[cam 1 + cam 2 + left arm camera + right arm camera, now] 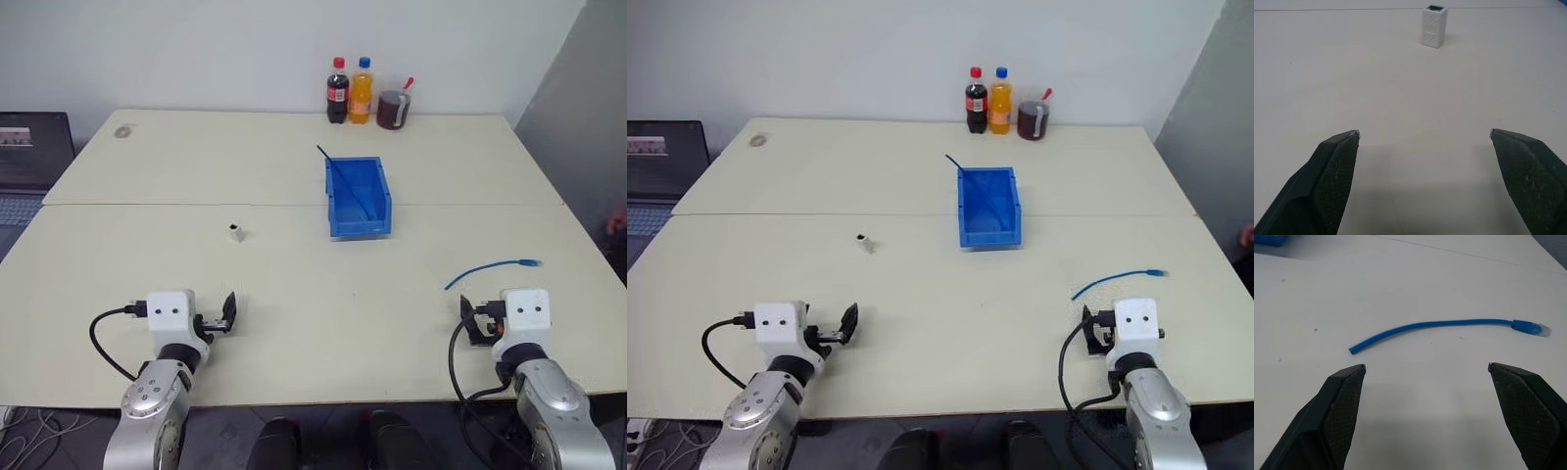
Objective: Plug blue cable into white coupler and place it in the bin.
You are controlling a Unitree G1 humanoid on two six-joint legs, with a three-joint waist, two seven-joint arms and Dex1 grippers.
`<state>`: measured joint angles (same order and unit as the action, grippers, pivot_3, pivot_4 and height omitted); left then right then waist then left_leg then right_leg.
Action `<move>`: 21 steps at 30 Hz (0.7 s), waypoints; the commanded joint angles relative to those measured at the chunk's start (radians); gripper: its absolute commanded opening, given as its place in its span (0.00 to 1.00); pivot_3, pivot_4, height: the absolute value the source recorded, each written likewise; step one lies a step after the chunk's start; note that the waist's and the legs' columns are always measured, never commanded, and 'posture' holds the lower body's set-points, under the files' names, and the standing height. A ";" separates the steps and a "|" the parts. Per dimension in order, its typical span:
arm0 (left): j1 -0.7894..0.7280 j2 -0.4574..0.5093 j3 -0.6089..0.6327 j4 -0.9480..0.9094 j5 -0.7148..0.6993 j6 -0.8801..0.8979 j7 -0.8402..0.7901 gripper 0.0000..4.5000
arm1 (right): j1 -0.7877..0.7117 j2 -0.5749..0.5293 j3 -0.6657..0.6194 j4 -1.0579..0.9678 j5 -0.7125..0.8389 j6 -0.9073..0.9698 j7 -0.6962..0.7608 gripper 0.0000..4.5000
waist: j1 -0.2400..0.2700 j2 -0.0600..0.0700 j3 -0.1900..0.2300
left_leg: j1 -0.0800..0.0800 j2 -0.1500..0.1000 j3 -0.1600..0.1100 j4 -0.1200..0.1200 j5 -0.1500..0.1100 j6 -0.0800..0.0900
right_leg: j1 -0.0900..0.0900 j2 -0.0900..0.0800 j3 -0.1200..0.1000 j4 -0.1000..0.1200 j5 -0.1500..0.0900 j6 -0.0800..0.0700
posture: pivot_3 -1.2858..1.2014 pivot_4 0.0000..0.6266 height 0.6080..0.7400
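Two grippers sit lowest in the head view, one at each bottom corner, above the near edge of the pale table [294, 294]. The left gripper [231, 311], at lower left, has its jaws spread wide with nothing between them; its wrist view shows both black fingers [1334, 171] far apart over bare tabletop. The right gripper [468, 319], at lower right, likewise stands wide and empty, its fingertips [1344, 396] apart in its own wrist view. Just beyond the right gripper, at right of centre, lies the blue cable [490, 267], a shallow curve flat on the table, with its pale plug tip toward the right edge of the frame and its bare cut end toward the middle; it touches neither finger. Farther up and left of centre stands the white coupler [235, 232], upright on its end with the dark opening facing up, alone on the surface and well apart from the cable. Above centre sits the bin [359, 197], bright blue, its lower lip toward the robot, with a thin dark-blue strand [325, 154] poking out past its far left corner. At the top of the frame, against the wall, stand a cola bottle [337, 91], an orange drink bottle [361, 90] and a dark cup [394, 110], close together.
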<state>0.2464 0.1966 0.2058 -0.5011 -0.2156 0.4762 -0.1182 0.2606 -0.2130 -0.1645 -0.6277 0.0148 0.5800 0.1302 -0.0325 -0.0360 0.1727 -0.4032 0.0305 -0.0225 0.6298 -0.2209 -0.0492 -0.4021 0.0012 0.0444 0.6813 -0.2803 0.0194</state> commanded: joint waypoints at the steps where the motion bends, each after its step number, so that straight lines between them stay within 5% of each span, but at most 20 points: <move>1: 0.002 -0.010 0.000 -0.046 0.008 -0.016 0.016 1.00 | -0.030 0.002 -0.012 -0.004 -0.001 -0.035 -0.013 0.95 | 0.000 0.000 0.000 | 0.001 0.000 0.000 0.000 0.000 0.000 | 0.001 0.000 0.000 0.000 0.000 0.000 | 0.52 0.24 1.00; 21: -0.044 0.029 0.021 -0.013 0.003 -0.025 -0.028 1.00 | -0.073 0.017 0.014 0.009 -0.012 -0.007 -0.039 0.95 | 0.003 0.000 0.000 | 0.003 0.000 -0.002 -0.001 0.000 0.000 | 0.006 0.001 -0.001 -0.001 -0.002 -0.002 | 0.52 0.24 1.00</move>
<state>0.2126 0.2156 0.2207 -0.4985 -0.2054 0.4673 -0.1372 0.1945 -0.1954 -0.1514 -0.6004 0.0125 0.5771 0.1016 -0.0295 -0.0359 0.1727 -0.4003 0.0300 -0.0239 0.6292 -0.2212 -0.0495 -0.3961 0.0017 0.0439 0.6802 -0.2827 0.0177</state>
